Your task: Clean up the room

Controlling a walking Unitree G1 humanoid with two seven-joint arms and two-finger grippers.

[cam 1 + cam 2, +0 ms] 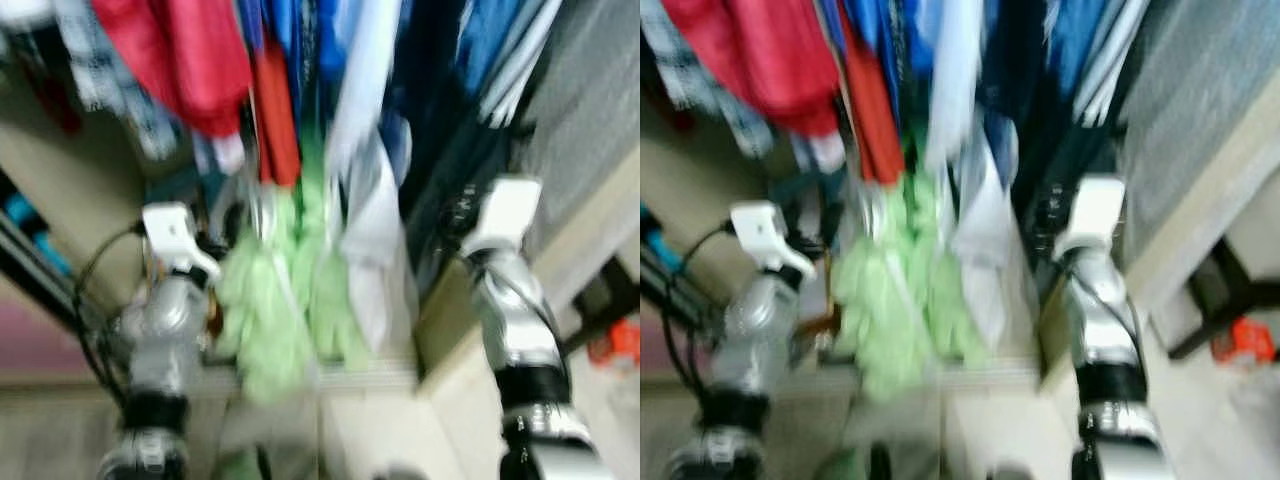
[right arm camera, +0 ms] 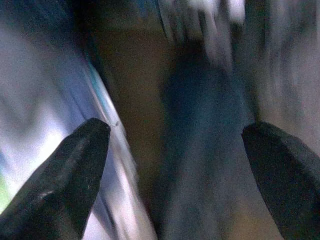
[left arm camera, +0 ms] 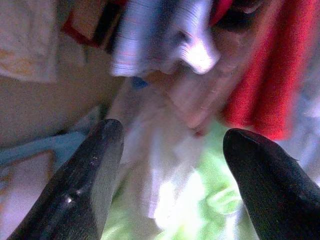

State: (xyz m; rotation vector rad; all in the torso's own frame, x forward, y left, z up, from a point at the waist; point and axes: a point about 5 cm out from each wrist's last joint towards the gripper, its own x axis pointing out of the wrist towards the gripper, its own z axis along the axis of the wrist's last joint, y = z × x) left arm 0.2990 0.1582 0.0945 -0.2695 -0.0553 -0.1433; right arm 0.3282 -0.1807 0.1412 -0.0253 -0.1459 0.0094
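Observation:
The views are blurred by motion. Clothes hang close in front of me: red garments, blue ones, a white one and a light green garment low in the middle. My left arm reaches up at the left of the green garment, my right arm at the right by dark blue clothes. In the left wrist view my left gripper is open, facing green, white and red cloth. In the right wrist view my right gripper is open before dark blue cloth.
A beige wall or panel stands at the left behind a black cable. At the right a pale ledge runs along a grey surface; a small orange object lies on the floor.

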